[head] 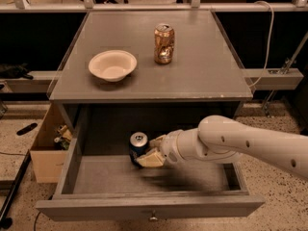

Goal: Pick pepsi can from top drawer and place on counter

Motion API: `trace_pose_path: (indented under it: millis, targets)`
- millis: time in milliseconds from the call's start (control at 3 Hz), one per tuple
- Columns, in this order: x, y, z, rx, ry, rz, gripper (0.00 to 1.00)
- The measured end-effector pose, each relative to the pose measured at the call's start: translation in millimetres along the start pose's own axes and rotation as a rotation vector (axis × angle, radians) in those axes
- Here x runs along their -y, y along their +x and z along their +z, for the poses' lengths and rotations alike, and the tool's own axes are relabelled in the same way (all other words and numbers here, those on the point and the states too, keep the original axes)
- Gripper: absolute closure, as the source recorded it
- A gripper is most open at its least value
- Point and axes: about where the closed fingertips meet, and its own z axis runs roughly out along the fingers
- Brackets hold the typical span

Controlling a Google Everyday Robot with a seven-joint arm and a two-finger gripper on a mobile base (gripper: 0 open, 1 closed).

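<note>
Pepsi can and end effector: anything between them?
Nothing. In the camera view the end effector sits right against the pepsi can inside the open top drawer; no other object shows between them.

The flat square grey counter (202, 66) carries two items: a shallow round off-white bowl (112, 65) left of centre, and an upright gold-brown dented can (164, 44) behind and to the right of the bowl, apart from it. Below the counter, the wide shallow grey top drawer (144, 207) projects toward the camera, with its small round metal knob (153, 218) centred on the front panel. Inside the drawer, the small dark blue pepsi can (138, 143) stands upright, left of centre and toward the rear. The two-finger gripper (148, 152) is inside the drawer, against the pepsi can's right side. The white arm (240, 146) enters from the right. An open brown cardboard box (45, 148) sits just left of the drawer.
</note>
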Motion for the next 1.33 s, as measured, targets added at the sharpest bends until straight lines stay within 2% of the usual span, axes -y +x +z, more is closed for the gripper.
trace_pose_path:
  millis: [667,1000,1333]
  targets:
    - [0.0,0.0,0.0,0.0,0.0,0.0,0.97]
    - [-0.1,0.0,0.1,0.0,0.0,0.0,0.23]
    - [-0.1,-0.1,0.1,0.0,0.0,0.0,0.42]
